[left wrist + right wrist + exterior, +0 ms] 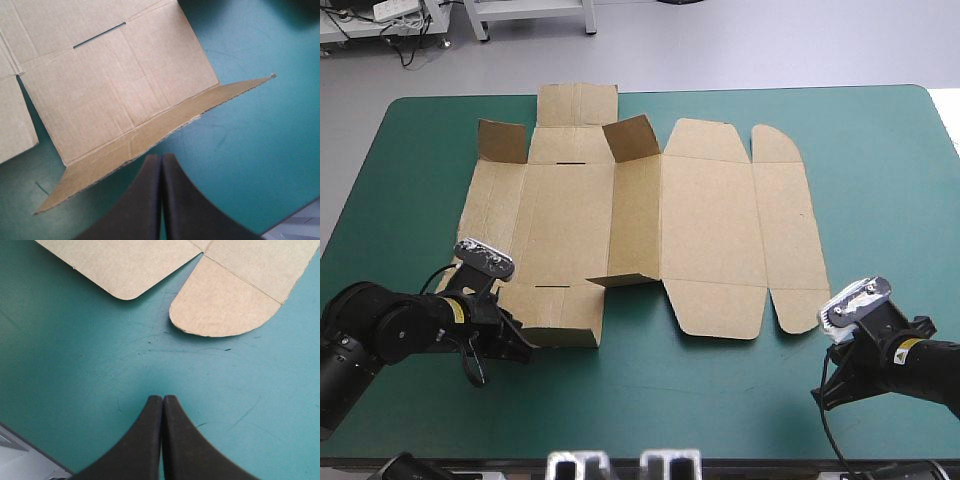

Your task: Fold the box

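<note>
The brown box (650,220) lies as a cut sheet on the teal-green table, mostly flat. Two small flaps near its far edge stand raised (630,138), and a near flap (625,280) is lifted a little. My left gripper (515,345) hovers by the sheet's near left corner, fingers shut and empty. In the left wrist view its shut fingers (161,162) point at the raised near flap (150,135), just short of its edge. My right gripper (832,385) sits near the front right, shut. Ahead of its tips (163,401) lie two rounded flaps (220,305), apart from them.
Bare teal-green cover (880,170) lies to the right of the sheet and along the front edge (670,400). The table's near edge shows beside each gripper in the wrist views.
</note>
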`<state>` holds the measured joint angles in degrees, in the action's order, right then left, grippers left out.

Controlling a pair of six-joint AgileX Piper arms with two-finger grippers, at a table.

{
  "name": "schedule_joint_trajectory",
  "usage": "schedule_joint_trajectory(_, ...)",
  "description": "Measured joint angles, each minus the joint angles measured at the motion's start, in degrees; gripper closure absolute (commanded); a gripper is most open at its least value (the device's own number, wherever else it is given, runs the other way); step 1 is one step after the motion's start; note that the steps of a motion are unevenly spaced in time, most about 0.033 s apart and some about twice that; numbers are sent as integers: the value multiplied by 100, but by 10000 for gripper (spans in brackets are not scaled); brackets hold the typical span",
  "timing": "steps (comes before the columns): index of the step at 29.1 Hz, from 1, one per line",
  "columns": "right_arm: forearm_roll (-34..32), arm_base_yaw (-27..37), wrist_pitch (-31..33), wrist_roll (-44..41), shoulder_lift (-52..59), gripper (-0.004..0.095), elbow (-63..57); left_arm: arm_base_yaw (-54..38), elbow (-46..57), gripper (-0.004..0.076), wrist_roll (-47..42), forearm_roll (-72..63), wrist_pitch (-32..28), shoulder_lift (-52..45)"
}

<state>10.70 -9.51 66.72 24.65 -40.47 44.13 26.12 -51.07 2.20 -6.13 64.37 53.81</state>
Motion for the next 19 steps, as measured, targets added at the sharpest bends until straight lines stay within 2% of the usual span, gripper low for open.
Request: schedule_joint_trajectory(19, 0, 0, 0, 0, 0, 932, 0, 0, 0, 734, 0, -87, -9, 0)
